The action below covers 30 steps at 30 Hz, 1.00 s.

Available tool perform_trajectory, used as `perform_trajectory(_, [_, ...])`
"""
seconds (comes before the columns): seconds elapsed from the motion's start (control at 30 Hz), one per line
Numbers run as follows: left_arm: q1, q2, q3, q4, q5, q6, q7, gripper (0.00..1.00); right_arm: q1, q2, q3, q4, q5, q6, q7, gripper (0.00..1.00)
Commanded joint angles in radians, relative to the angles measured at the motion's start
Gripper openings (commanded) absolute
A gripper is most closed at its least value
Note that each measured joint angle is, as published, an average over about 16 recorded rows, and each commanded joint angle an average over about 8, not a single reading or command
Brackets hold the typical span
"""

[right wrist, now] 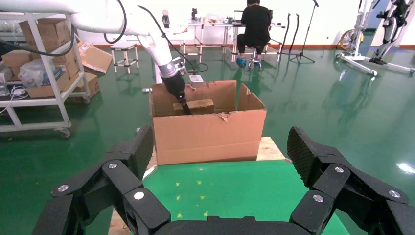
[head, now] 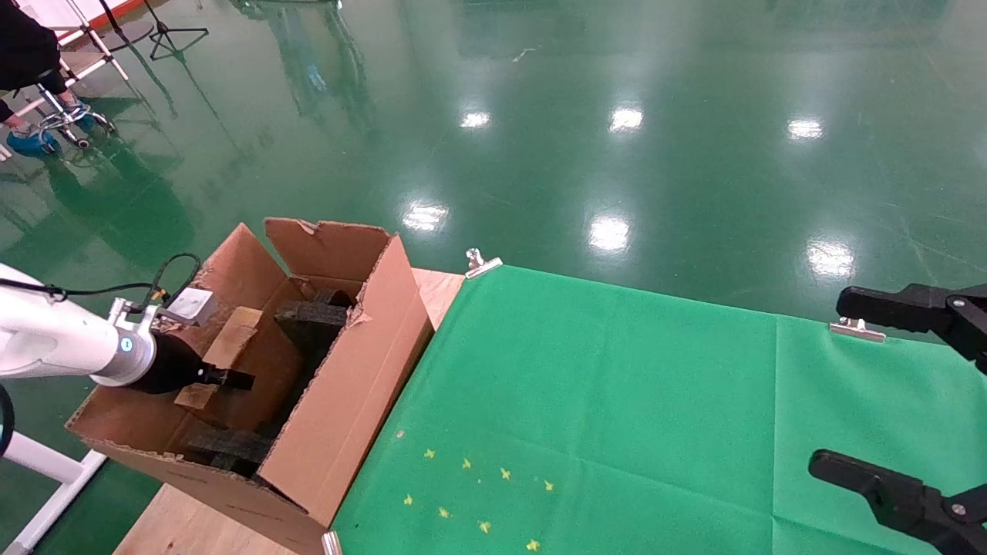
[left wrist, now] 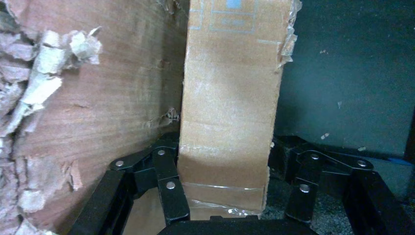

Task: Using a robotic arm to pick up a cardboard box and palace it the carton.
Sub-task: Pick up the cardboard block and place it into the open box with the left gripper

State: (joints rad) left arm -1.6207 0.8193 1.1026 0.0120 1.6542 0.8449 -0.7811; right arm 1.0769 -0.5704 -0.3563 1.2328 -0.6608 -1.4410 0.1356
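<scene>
The left arm (head: pixel 54 339) is reaching into the carton (head: pixel 339 385) from its outer side, and the left claw (head: pixel 224 377) is sitting inside the carton's opening, below the tops of the flaps. The claw is gripping the box (head: pixel 228 345): in the left wrist view the box (left wrist: pixel 230 107) is standing between the two fingers (left wrist: pixel 169 188), with the linkages pressing in against both of its narrow sides. One long face of the box is lying right against the ragged inner wall of the carton (left wrist: pixel 98 112), while a dark space is showing on the box's other side. In the head view the box is running past the claw on both sides, one end pointing towards the carton's far flap and the other towards its near wall. Black foam pieces (head: pixel 312 314) are lying in the carton just beyond the claw, and another (head: pixel 227 445) is lying nearer the front wall.

The carton is resting on the wooden end of the surface (head: pixel 185 524), beside a green cloth (head: pixel 617 401) held by clips (head: pixel 482 263).

The right claw (head: pixel 917 401) is hovering open over the far side of the cloth, well apart from the carton, with nothing between its fingers (right wrist: pixel 139 147). From its wrist view the carton (right wrist: pixel 208 134), the left arm (right wrist: pixel 161 54) and the box (right wrist: pixel 195 105) are showing ahead of it.
</scene>
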Motion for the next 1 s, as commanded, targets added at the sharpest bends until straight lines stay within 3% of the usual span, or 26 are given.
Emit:
perform_trajectory(0.03, [0.0,0.0,0.0,0.0,0.001,0.001,0.001,1.0,0.0,0.0,0.0,0.0,0.0,0.0,0.0,1.0])
perform_trajectory(0.7, [-0.024,-0.005,0.008,-0.001,0.011,0.02,0.005,1.0,0.0,0.0,0.0,0.0,0.0,0.0,0.0,1.0])
perform_trajectory(1.0, [-0.11,-0.031,-0.016,-0.028,-0.023,0.067,0.004,1.0,0.0,0.0,0.0,0.0,0.0,0.0,0.0,1.0])
